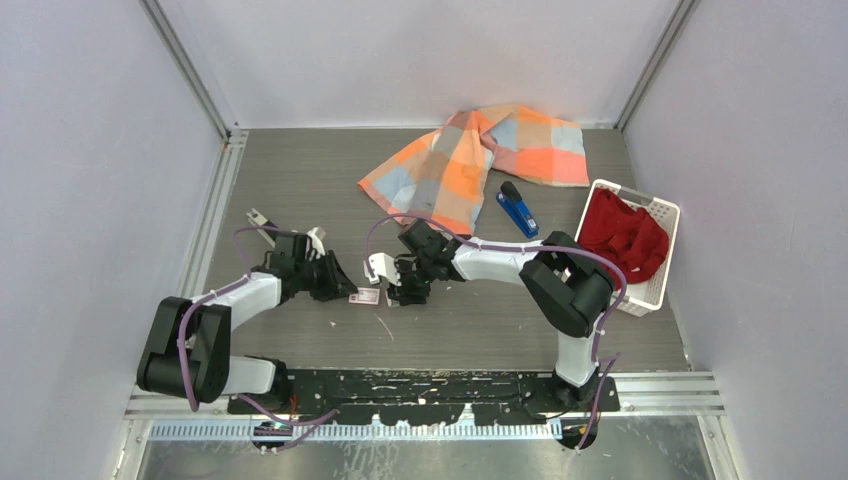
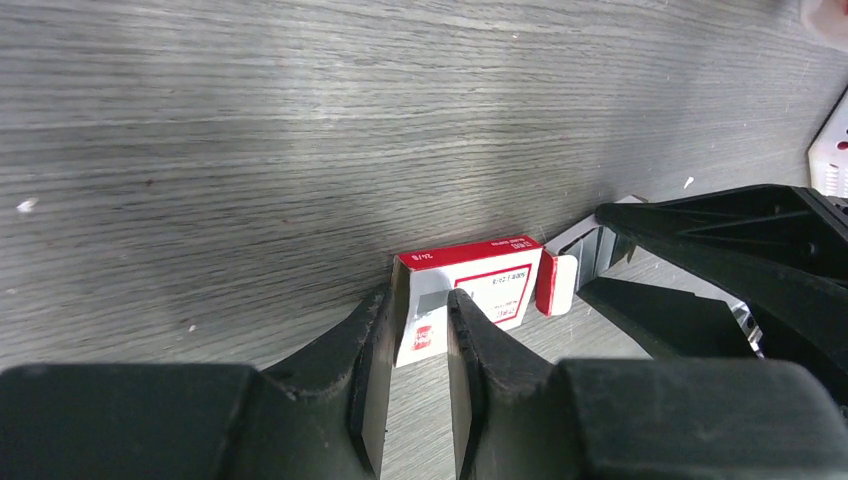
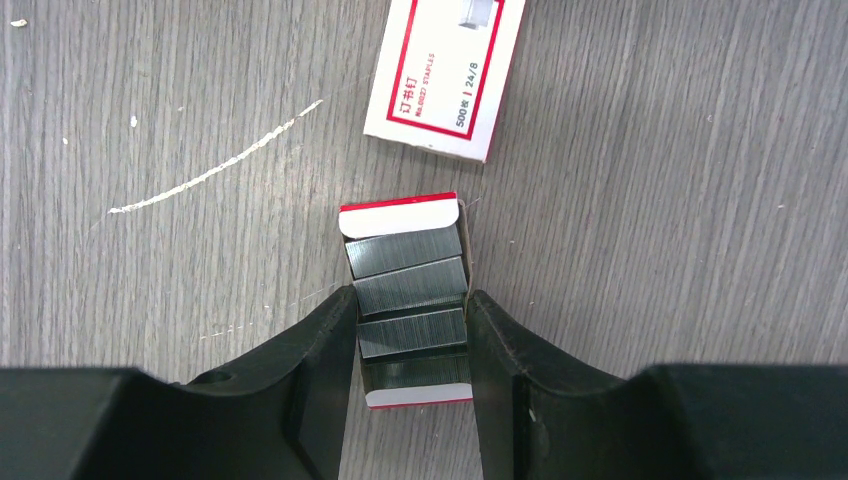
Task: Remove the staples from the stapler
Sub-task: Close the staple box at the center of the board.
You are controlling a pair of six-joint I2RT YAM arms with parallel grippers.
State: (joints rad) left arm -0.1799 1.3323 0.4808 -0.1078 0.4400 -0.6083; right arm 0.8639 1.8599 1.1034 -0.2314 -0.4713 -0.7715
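Left arm [image 1: 250, 296] and right arm [image 1: 495, 262] are pretty much twins: white shells, chunky black joints, loopy purple cables [image 1: 237, 245], matte black wedge-shaped fingers [image 3: 320, 370], black slotted base plate [image 1: 450, 385].

The cloth [image 1: 470, 160] hems the stapler [image 1: 518, 209] on two sides; bare table [image 1: 562, 205] lies open toward the basket [image 1: 665, 212].

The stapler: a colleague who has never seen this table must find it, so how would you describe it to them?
At the back of the grey table lies a crumpled orange-and-blue checked cloth. Just right of its near edge, between it and the white basket holding red fabric, lies the stapler. It is the only slim, solid-blue thing there.
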